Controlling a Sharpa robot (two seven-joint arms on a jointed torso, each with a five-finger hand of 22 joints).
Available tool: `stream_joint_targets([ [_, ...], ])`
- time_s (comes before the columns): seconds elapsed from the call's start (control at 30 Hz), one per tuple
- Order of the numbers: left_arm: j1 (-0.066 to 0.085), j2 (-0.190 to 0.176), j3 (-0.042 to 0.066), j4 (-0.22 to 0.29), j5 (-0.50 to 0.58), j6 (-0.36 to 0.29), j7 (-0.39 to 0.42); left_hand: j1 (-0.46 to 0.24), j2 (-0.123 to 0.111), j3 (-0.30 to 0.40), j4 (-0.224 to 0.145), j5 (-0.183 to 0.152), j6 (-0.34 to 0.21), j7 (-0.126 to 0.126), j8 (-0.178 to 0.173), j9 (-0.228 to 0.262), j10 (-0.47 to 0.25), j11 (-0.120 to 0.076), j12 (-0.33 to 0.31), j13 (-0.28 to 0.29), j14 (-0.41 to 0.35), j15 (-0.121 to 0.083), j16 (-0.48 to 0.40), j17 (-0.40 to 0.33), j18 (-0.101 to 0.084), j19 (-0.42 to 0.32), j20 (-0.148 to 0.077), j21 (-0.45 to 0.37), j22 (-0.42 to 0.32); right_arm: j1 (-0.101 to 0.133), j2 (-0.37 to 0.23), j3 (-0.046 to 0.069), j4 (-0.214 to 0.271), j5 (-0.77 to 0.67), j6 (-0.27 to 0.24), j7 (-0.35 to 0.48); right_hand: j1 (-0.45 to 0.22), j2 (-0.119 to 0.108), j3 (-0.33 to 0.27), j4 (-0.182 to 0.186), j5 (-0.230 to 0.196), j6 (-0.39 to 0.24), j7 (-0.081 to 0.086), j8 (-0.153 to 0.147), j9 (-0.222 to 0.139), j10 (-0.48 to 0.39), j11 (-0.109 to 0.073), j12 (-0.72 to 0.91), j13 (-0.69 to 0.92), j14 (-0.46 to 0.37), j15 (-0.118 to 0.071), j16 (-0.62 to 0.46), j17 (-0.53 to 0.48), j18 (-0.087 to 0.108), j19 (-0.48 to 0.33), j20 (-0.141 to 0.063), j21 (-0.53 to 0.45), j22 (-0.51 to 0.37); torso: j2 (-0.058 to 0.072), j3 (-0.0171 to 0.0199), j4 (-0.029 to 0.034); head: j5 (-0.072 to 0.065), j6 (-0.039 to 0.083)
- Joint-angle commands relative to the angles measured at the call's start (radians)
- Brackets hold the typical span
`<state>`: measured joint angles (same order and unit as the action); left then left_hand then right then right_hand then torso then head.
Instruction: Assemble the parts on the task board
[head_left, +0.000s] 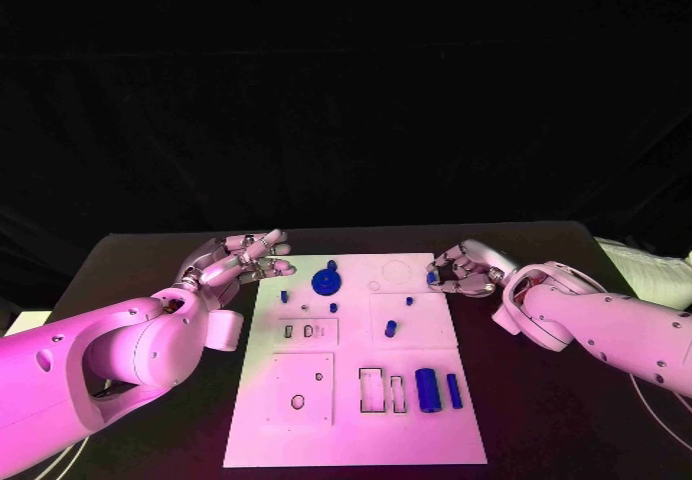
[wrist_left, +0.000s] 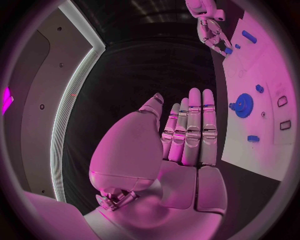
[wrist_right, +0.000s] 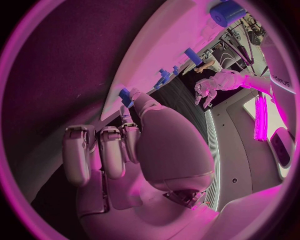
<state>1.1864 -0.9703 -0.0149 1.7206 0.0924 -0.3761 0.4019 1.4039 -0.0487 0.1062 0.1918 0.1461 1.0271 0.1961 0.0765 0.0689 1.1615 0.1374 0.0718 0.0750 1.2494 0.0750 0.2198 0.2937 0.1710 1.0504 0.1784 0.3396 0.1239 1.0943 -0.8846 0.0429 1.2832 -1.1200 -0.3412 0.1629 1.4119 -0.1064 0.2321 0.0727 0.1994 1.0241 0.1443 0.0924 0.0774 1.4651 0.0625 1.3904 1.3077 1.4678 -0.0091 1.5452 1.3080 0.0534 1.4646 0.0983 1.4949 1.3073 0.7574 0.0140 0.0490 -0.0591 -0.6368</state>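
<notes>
Blue part (wrist_right: 127, 96), pinched by right hand (wrist_right: 134, 150)

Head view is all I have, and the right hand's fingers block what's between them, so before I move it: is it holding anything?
Observer: Yes. In the right wrist view the right hand pinches a small blue part between thumb and a finger, at the edge of the white board.
Operator: And the left hand? I can't see into its palm.
Observer: The left wrist view shows the left hand with its palm bare and its fingers stretched out straight, side by side, holding nothing.
</notes>
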Motion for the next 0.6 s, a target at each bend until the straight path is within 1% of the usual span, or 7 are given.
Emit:
stream_joint_targets([
  [0.03, 0.000, 0.001, 0.000, 0.002, 0.001, 0.020, 0.005, 0.010, 0.003, -0.001, -0.006, -0.005, 0.000, 0.005, -0.005, 0.001, -0.008, -0.001, -0.006, -0.001, -0.007, 0.000, -0.004, 0.002, 0.011, 0.002, 0.005, -0.004, -0.002, -0.001, 0.003, 0.000, -0.002, -0.018, 0.023, 0.007, -0.002, 0.014, 0.001, -0.007, -0.005, 0.008, -0.002, 0.006, 0.002, 0.011, -0.007, 0.006, 0.128, 0.091, -0.007, 0.001, 0.207, -0.017, 0.022, -0.006, 0.003, 0.099, 0.000, 0.0005, 0.0002, -0.001, -0.001],
  [0.6, 0.000, 0.000, 0.000, 0.003, 0.001, 0.019, 0.004, 0.011, 0.004, 0.000, -0.007, -0.005, 0.000, 0.005, -0.006, 0.001, -0.008, -0.001, -0.006, -0.001, -0.006, 0.000, -0.005, 0.002, 0.011, 0.002, 0.005, -0.004, -0.002, -0.002, 0.013, 0.000, -0.016, -0.040, 0.033, -0.011, -0.010, 0.031, 0.015, -0.023, -0.016, 0.067, -0.021, 0.022, 0.007, 0.015, -0.024, 0.011, 0.133, 0.092, -0.021, 0.003, 0.212, -0.018, 0.024, -0.019, 0.004, 0.103, 0.000, 0.0011, -0.0001, 0.000, -0.004],
])
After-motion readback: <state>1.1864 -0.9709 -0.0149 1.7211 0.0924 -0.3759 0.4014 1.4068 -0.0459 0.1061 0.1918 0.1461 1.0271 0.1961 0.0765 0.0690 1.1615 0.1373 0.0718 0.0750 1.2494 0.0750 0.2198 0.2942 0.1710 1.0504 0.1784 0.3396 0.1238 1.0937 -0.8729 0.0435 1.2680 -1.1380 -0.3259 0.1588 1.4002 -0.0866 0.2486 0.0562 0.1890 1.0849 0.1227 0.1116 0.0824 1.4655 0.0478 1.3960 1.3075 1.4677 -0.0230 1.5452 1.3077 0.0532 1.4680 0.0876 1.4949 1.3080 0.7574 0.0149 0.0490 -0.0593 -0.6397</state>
